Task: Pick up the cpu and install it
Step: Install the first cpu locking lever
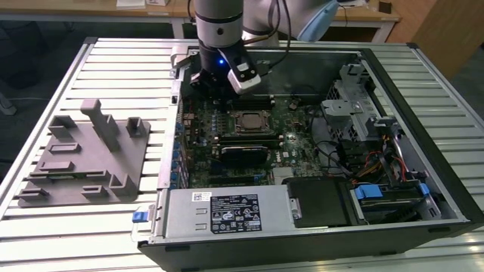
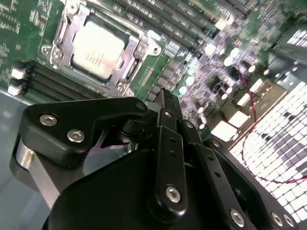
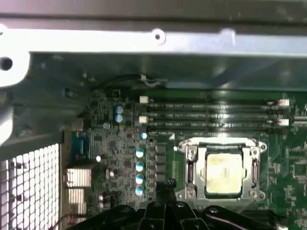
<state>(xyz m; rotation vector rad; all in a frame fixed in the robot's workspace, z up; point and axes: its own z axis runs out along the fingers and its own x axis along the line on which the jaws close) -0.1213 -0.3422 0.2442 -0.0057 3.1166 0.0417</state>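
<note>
The cpu lay flat in its socket near the middle of the motherboard, metal plate up. It was square with no long axis to tell, its edges parallel to the memory slots on the side toward the board's far edge. The gripper hung just above that edge, apparently closed, holding and touching nothing.
</note>
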